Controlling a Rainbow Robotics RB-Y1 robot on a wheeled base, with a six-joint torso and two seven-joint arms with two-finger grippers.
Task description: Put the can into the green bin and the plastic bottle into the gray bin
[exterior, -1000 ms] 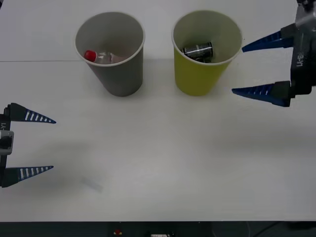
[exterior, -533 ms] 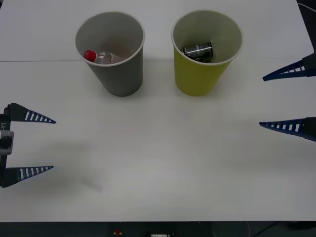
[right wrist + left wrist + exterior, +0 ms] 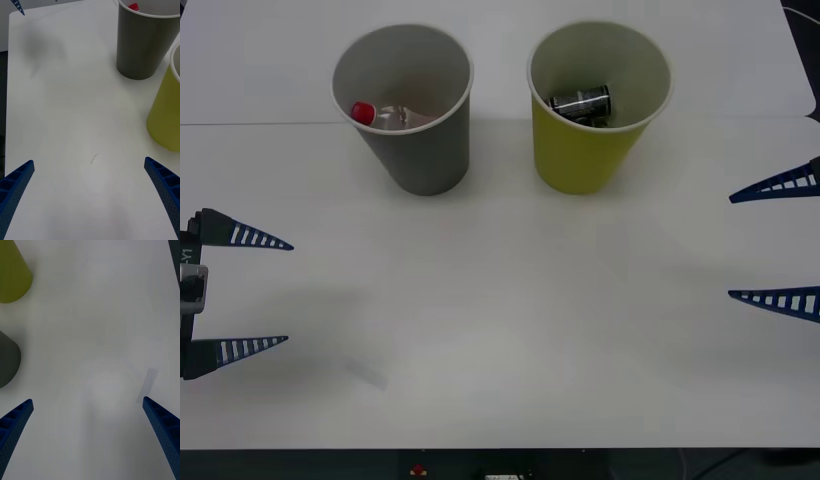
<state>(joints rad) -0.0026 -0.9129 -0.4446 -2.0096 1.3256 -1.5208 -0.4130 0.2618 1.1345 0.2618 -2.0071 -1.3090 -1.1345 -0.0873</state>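
The dark can [image 3: 581, 102] lies on its side inside the yellow-green bin [image 3: 580, 155] at the back right. Inside the gray bin [image 3: 425, 150] to its left lies the plastic bottle [image 3: 385, 115], its red cap [image 3: 133, 6] peeking over the rim. My right gripper [image 3: 778, 242] hangs open and empty at the table's right edge, well clear of the green bin [image 3: 165, 112]. At the left edge my left gripper [image 3: 255, 293] is open and empty too. Both bins stand upright: the gray bin [image 3: 144, 41] and, in the left wrist view, the green bin [image 3: 13, 275] and gray bin [image 3: 8, 358].
The white table [image 3: 500, 320] spreads in front of the bins with free room across its middle. A faint smudge [image 3: 368, 374] marks the surface near the left gripper. The table's dark front edge [image 3: 500, 465] runs along the bottom.
My right gripper has drawn back from beside the green bin toward the table's right edge and lower in the front view. The left gripper, bins, can and bottle have stayed still.
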